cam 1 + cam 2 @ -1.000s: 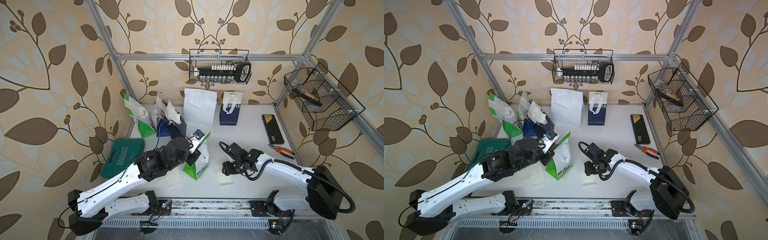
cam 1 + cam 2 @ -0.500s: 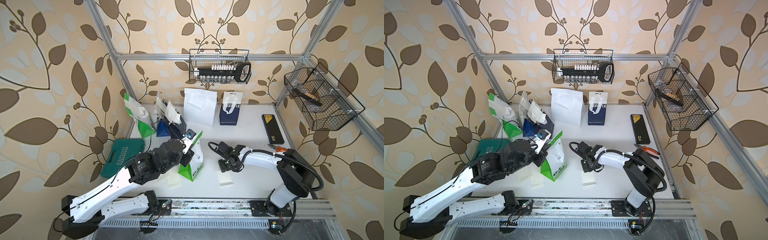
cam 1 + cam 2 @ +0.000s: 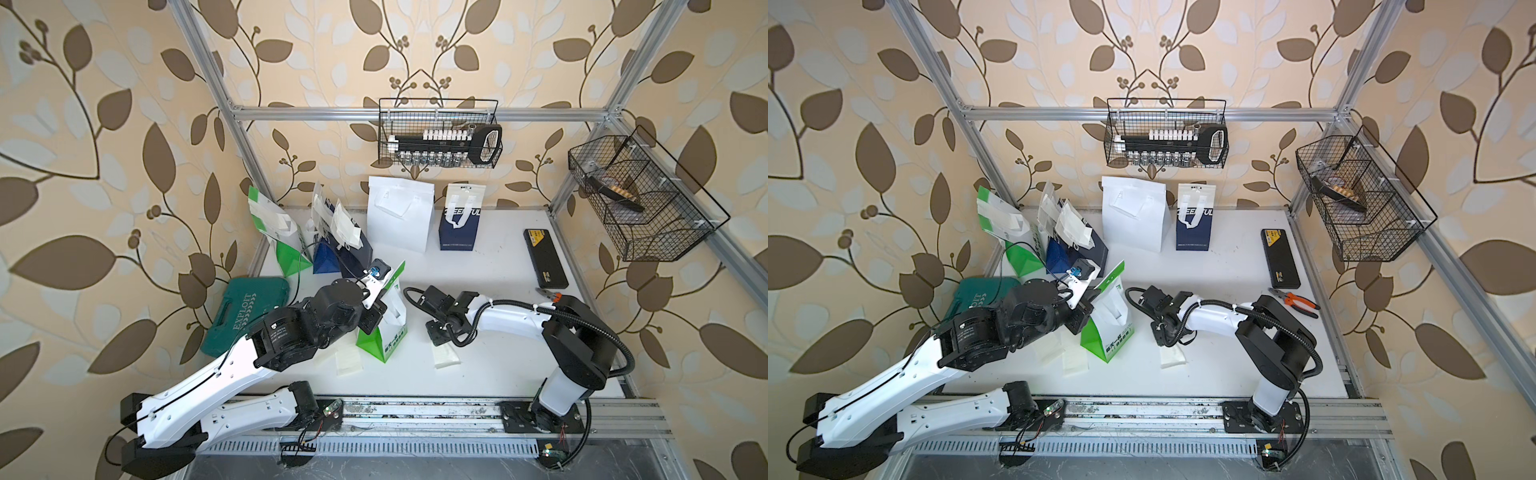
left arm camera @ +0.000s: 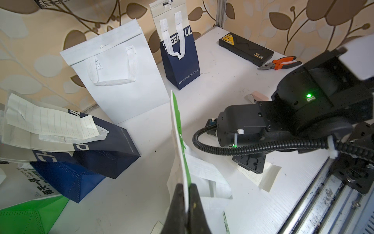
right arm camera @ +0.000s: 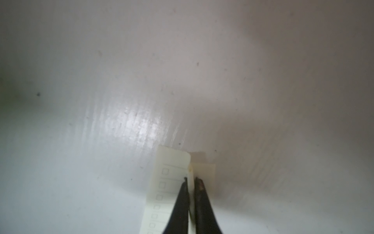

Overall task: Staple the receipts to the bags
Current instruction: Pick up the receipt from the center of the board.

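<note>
Pincer of right arm (image 5: 191,179) tight on receipt (image 5: 168,182)

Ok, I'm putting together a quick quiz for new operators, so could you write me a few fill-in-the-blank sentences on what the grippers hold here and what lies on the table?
1. The bag pinched at its top edge by the left gripper is white and ____.
2. The right gripper is shut on a ____ down on the table.
3. The pliers beside the black case have ____ handles.

Missing words: green; receipt; orange.
</note>
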Robot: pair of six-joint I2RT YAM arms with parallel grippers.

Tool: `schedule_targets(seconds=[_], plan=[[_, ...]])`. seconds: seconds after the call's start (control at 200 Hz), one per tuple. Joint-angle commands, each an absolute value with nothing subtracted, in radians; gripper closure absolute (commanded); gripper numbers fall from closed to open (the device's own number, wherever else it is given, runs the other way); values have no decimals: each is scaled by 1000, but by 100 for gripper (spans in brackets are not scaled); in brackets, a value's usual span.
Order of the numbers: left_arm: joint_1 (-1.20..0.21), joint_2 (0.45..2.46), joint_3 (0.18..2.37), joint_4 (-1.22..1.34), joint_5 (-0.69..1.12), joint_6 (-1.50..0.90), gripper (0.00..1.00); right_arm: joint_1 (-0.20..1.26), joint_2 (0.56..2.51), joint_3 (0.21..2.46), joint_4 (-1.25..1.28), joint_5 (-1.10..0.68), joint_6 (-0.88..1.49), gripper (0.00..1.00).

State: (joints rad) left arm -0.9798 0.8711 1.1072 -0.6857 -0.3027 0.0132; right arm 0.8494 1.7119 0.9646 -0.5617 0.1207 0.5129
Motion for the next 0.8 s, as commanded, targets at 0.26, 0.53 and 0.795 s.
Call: schedule_targets(seconds=[0.26, 0.53, 0.795], plan=[[-943, 880, 1120, -635, -95, 89, 100, 861, 1394, 820, -472, 306, 421, 100], [-877, 923, 1090, -504, 176, 138, 100, 901, 966, 785, -426, 342, 317, 100], [-803, 1002, 1043, -398, 353, 152, 100, 994, 835, 810, -336, 333, 230, 100]])
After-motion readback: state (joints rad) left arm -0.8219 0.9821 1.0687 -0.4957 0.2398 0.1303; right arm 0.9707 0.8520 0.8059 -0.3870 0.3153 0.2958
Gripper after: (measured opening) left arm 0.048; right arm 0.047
